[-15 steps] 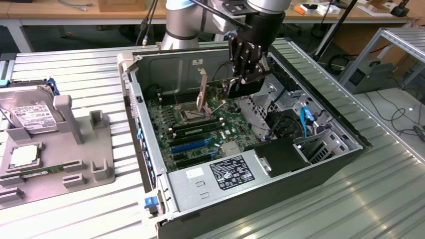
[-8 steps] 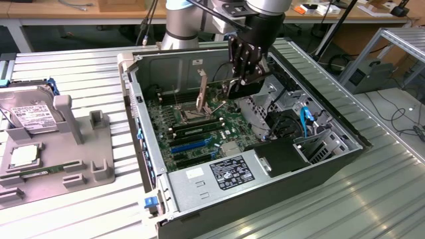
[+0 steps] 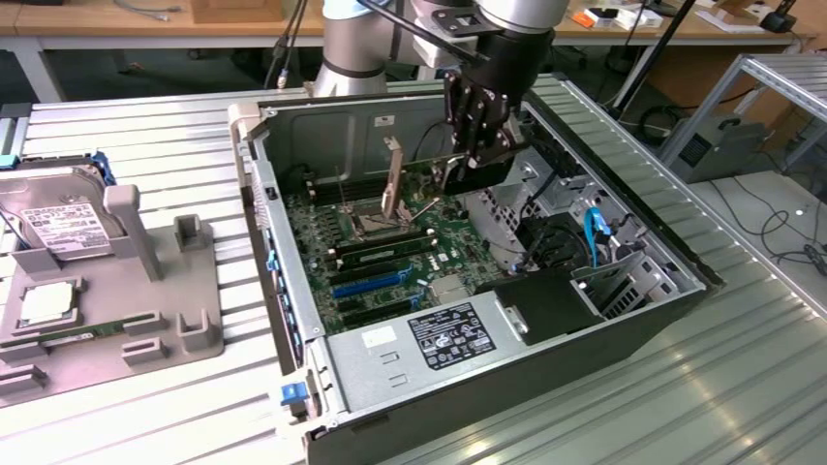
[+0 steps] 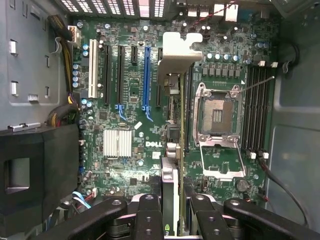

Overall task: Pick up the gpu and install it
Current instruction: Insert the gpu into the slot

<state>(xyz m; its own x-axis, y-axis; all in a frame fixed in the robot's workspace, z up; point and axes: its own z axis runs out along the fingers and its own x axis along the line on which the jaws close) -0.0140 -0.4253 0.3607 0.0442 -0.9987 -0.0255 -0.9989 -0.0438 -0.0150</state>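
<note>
Pale metal bracket (image 4: pixel 181 50) foremost, the gpu (image 4: pixel 169 180) hangs edge-on over the motherboard (image 4: pixel 130 115) inside the case (image 4: pixel 30 60). My gripper (image 4: pixel 174 206) clamps its far end, upright, I judge, to face the slots.

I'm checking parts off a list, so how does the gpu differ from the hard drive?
The gpu is thin, gripped on edge inside the case; the hard drive is boxy, resting outside in a grey holder. The gpu carries a pale bracket, the hard drive a white label.

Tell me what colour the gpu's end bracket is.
Pale, creamy silver metal. The bracket at the end of the gpu shows best in the wrist view.
</note>
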